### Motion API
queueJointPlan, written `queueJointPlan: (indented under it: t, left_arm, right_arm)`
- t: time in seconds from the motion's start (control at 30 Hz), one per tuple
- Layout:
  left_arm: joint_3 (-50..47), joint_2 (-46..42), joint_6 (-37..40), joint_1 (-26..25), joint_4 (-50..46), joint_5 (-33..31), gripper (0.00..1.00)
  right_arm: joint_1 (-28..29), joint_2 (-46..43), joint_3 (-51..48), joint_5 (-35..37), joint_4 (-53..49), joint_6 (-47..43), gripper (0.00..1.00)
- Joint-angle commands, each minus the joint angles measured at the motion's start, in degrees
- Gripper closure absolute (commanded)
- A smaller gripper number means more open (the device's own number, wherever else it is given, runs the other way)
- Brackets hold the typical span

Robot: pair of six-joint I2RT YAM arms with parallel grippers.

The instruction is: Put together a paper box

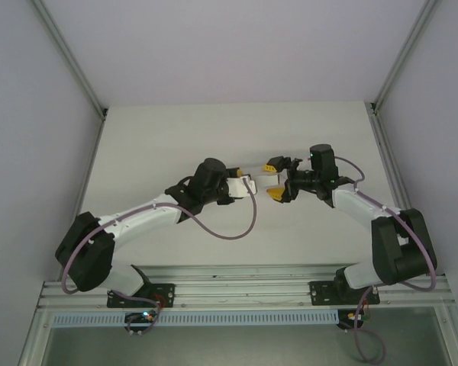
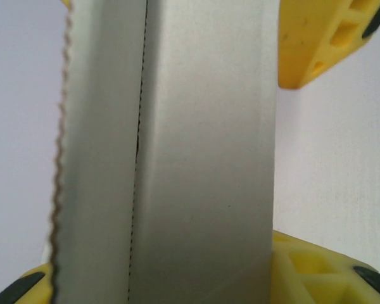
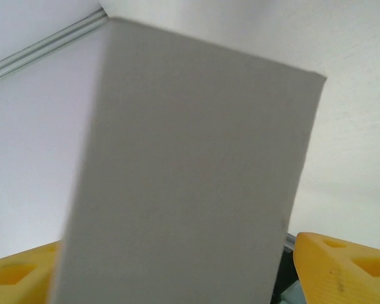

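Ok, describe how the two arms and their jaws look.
The left arm and right arm match: white link shells, black joint housings and black bases. A purple cable loops along each. The jaws are yellow plastic with cut-out ribbing and dark pads at the tips.

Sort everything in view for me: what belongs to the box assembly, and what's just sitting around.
Part of the job:
- paper box
- left gripper, closed on the box
- right gripper, open, a finger on either side of the box

Just there:
- table
- metal rail at the near edge
- arm cables
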Motion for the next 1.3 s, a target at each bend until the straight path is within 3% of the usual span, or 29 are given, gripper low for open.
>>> queueJointPlan:
  t: [0.0,0.17,0.23,0.33,0.57,0.87,1.07,1.27]
  left_arm:
    - [1.6,-1.7,-2.5,1.4,-4.8,2.2,0.6]
    - [3.9,-1.7,-5.1,4.2,-16.1,9.8,0.6]
    - [5.1,-1.0,-5.5,5.4,-20.8,13.7,0.6]
    - [7.2,0.7,-5.7,6.4,-26.8,17.9,0.59]
    - [11.2,5.5,-7.5,8.6,-33.1,22.8,0.57]
    - [17.7,13.2,-5.5,8.9,-40.5,22.1,0.56]
    - [18.6,15.4,-5.3,9.0,-41.0,22.0,0.56]
    - [18.0,15.2,-5.4,9.1,-40.3,22.4,0.57]
  right_arm:
    - [-2.8,-6.8,0.9,8.9,-9.5,-11.4,0.11]
    - [-5.9,-16.2,4.7,25.3,-19.9,-38.0,0.04]
    - [-5.8,-19.5,4.4,25.4,-18.2,-50.2,0.05]
    - [-5.6,-23.5,2.8,19.9,-15.6,-61.6,0.05]
    - [-2.3,-23.9,3.0,13.0,-18.7,-71.6,0.09]
    - [8.7,-14.7,5.7,24.6,-23.4,-82.5,0.23]
    - [11.0,-6.6,9.5,29.3,-25.2,-84.5,0.48]
    - [11.2,-4.3,9.4,28.8,-25.0,-85.8,0.5]
